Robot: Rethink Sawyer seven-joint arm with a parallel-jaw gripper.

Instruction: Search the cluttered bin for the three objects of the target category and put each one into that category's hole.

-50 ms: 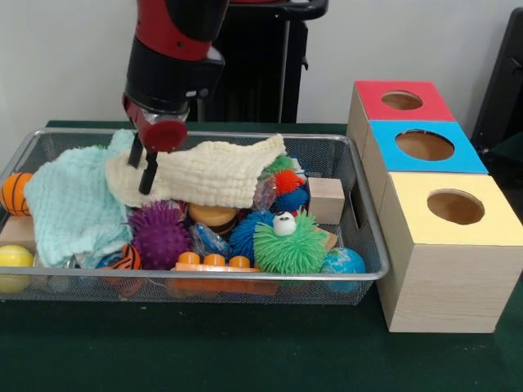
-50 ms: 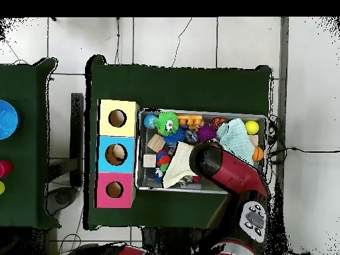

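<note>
Cream knitted cloth (image 1: 208,170), rumpled, draped over toys along the wire bin's (image 1: 359,208) far edge. Packed bin, little open room; bare green tabletop (image 1: 204,347) in front. Fingers (image 1: 142,163) open at the cloth's left end, beside a mint cloth (image 1: 73,204).
</note>
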